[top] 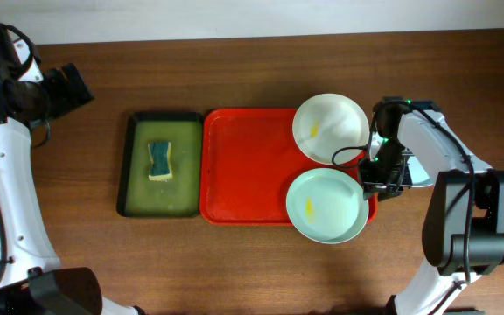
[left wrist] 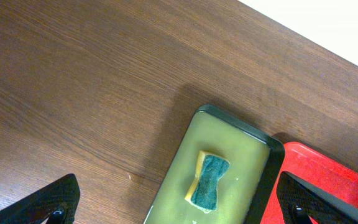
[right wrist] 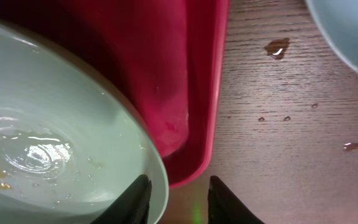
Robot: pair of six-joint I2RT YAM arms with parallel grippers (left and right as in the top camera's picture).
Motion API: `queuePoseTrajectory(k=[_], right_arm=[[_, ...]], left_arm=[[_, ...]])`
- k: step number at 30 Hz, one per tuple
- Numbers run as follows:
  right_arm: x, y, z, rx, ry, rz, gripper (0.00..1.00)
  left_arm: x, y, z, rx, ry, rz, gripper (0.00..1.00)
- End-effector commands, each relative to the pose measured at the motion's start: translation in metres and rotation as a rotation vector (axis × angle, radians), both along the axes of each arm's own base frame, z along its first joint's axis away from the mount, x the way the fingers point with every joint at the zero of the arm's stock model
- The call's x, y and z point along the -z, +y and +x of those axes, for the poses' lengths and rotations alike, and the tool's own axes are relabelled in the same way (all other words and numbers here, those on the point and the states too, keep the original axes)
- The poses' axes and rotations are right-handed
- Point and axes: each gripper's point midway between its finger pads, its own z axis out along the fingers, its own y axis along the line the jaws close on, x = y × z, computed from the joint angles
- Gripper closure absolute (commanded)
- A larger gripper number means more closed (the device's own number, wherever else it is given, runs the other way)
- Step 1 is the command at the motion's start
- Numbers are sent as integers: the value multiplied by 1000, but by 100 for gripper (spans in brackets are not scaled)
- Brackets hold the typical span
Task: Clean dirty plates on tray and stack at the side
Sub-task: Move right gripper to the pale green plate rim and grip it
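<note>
The red tray [top: 243,166] lies mid-table. A white plate [top: 326,127] with a yellow smear rests on its far right corner. A mint green plate [top: 326,210] with a yellow smear sits on its near right corner, overhanging the rim. My right gripper [top: 376,178] is closing at that plate's right edge. In the right wrist view its fingers [right wrist: 179,202] straddle the wet mint plate's [right wrist: 55,124] rim beside the tray's edge [right wrist: 185,74]. A light blue plate's edge [right wrist: 353,31] shows on the table to the right. My left gripper [top: 75,87] is open and empty, far left.
A dark green tray [top: 138,166] with yellowish liquid holds a green and yellow sponge [top: 160,160], just left of the red tray. Both also show in the left wrist view, the tray [left wrist: 229,134] and the sponge [left wrist: 208,182]. Water drops [right wrist: 277,48] lie on the wood.
</note>
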Motion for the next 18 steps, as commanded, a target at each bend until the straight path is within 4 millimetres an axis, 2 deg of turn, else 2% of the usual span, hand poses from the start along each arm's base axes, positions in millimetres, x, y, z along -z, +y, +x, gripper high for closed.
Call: queuePoseTrajectory(k=[1, 4, 5, 6, 8, 10, 14, 15, 18], right_arm=[[3, 6, -8, 18, 21, 18, 74], [17, 10, -16, 52, 35, 30, 75], [20, 11, -18, 53, 34, 34, 89], [20, 18, -17, 64, 29, 73, 96], [12, 55, -12, 112, 23, 285, 96], [1, 106, 0, 98, -22, 484, 96], [2, 168, 32, 238, -101, 501, 96], [7, 175, 43, 279, -148, 450, 96], [19, 164, 54, 322, -220, 305, 96]], left_arm=[[-3, 1, -1, -9, -8, -10, 1], [-3, 1, -1, -10, -8, -10, 1], [-3, 1, -1, -9, -8, -10, 1], [-3, 1, -1, -10, -8, -10, 1], [-3, 1, -1, -9, -8, -10, 1], [-3, 1, -1, -10, -8, -10, 1], [-3, 1, -1, -10, -8, -10, 1], [-3, 1, -1, -10, -8, -10, 1], [-3, 1, -1, -10, -8, -10, 1]])
